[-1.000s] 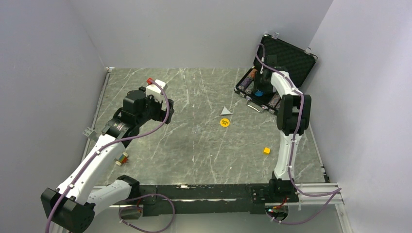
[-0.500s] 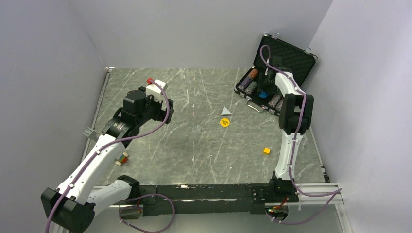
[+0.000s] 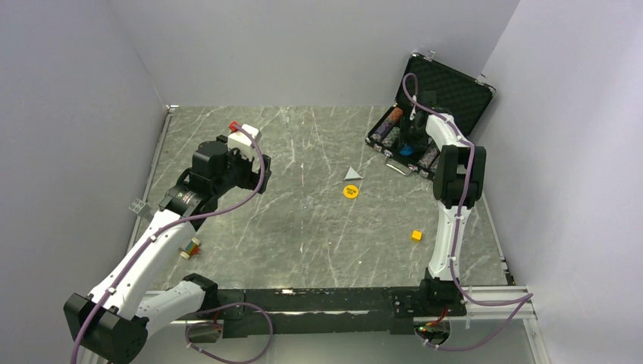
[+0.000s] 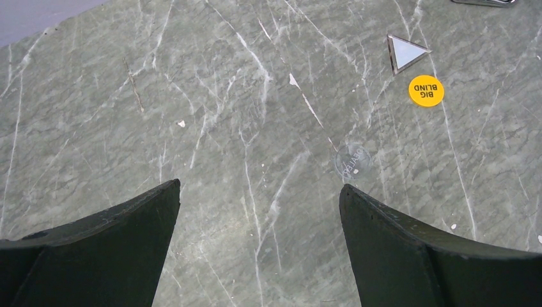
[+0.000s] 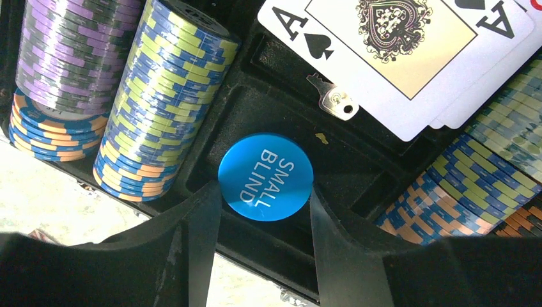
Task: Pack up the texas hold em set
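The black briefcase (image 3: 452, 89) stands open at the far right, with chip rows (image 3: 390, 126) in its foam tray. My right gripper (image 3: 412, 141) is over the tray, shut on the blue SMALL BLIND disc (image 5: 265, 167), which sits between both fingertips. Chip rows (image 5: 167, 96), an ace of spades card (image 5: 396, 51) and a small key (image 5: 336, 102) lie below it. My left gripper (image 4: 259, 187) is open and empty above the table. The yellow BIG BLIND disc (image 4: 426, 91) and a clear dealer disc (image 4: 352, 160) lie on the table ahead of it.
A silver triangle (image 3: 352, 174) lies just behind the yellow disc (image 3: 349, 191). A small yellow cube (image 3: 416, 235) sits near the right arm. A small multicoloured item (image 3: 189, 248) and a grey piece (image 3: 138, 205) lie at the table's left side.
My right gripper has shifted slightly over the case tray with the blue disc between its fingers. The left arm has not moved.
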Robot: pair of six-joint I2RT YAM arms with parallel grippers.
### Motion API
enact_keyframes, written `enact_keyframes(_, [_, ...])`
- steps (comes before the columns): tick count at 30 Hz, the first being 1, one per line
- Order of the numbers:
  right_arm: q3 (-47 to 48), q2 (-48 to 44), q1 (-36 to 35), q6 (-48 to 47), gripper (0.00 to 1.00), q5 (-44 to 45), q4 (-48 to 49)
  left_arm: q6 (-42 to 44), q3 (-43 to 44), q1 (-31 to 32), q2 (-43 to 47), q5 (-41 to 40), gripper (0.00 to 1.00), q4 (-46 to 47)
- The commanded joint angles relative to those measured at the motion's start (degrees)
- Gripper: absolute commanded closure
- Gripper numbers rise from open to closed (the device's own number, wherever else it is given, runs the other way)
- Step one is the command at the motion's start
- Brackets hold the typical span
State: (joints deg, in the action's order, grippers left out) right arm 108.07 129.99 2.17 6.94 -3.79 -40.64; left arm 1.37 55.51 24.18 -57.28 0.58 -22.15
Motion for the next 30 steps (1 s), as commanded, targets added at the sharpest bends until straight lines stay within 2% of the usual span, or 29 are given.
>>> enact_keyframes(1, [2.7,0.1,0.0,0.6,0.52,-0.8,1.1,0.6,0.3,-0.3,0.0,-0.4,0.02,0.5])
enact_keyframes(13, [4.0,0.3,0.0,0.7,0.32,-0.9,0.4,0.6,0.4,-0.2,-0.1,-0.4,0.02,0.4])
enact_keyframes(19, [4.6,-2.4,0.0,0.7,0.31,-0.2,0.5,0.6,0.3,-0.2,0.1,-0.4,0.02,0.4])
enact_keyframes(24, [3.5,-7.3,-0.4,1.1,0.32,-3.7,1.8,0.8,0.2,-0.2,0.1,0.3,0.02,0.7])
enact_keyframes(30, [-6.1,-17.6,-5.9,2.5,0.32,-4.2,4.6,-0.1,-0.1,-0.8,-0.2,3.4,0.02,1.4])
